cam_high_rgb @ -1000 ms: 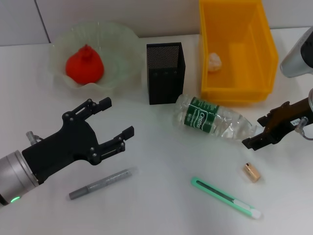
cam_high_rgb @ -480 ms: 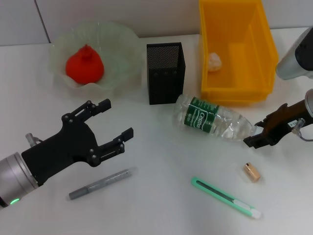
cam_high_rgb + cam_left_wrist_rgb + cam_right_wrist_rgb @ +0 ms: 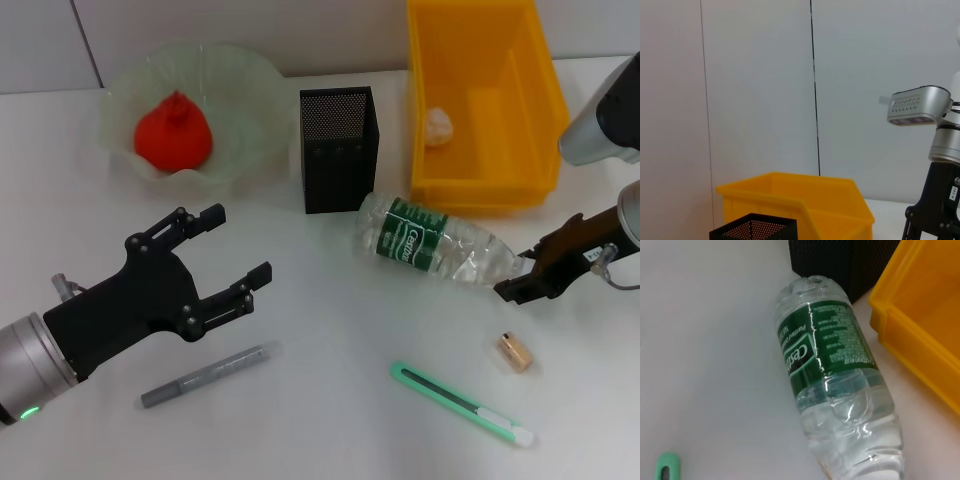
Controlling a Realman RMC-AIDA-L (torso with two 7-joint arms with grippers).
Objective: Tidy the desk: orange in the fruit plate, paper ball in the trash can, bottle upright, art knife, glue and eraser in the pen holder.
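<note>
The clear plastic bottle with a green label (image 3: 432, 250) is lying on its side on the white desk (image 3: 330, 400), its base near the black mesh pen holder (image 3: 339, 148) and just in front of the yellow plastic bin (image 3: 480, 100), where a crumpled paper ball (image 3: 439, 123) is sitting. The right end effector (image 3: 518, 285) is sitting at the bottle's neck end; its fingers are about half open. The left end effector (image 3: 240, 250) is hovering wide open and holding nothing, above the grey glue stick (image 3: 208, 373). The red-orange fruit (image 3: 173, 133) is resting in the pale green ruffled plate (image 3: 240, 110). The green art knife (image 3: 462, 403) and small tan eraser (image 3: 515, 351) are lying well apart from the holder.
</note>
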